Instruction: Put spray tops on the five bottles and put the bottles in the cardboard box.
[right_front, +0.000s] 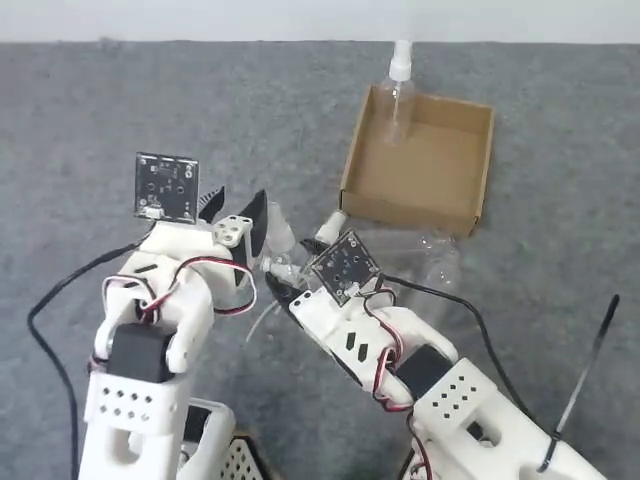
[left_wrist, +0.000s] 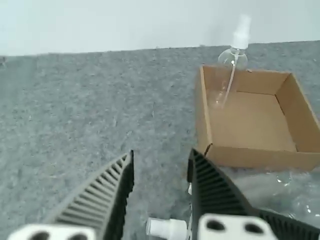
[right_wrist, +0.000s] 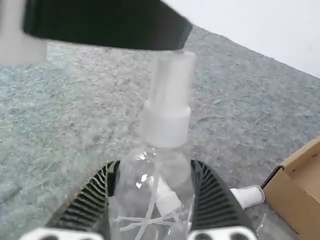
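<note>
My right gripper (right_wrist: 155, 172) is shut on a clear bottle (right_wrist: 152, 205) held upright, with a white spray top (right_wrist: 167, 100) sitting on its neck. In the high view this bottle (right_front: 276, 243) stands between the two arms, in front of the cardboard box (right_front: 470, 215). My left gripper (right_front: 237, 202) hangs open just over the spray top; one black finger (right_wrist: 105, 25) touches the top's tip. A white spray top piece (left_wrist: 167, 227) shows low between the left gripper (left_wrist: 161, 160) fingers. Another capped bottle (right_front: 399, 90) stands in the box's far left corner.
A second clear bottle (right_front: 440, 258) lies on the grey mat by the box's front wall. A loose white spray top (right_front: 332, 224) lies near the box's front left corner. Open mat stretches to the left and behind the left arm.
</note>
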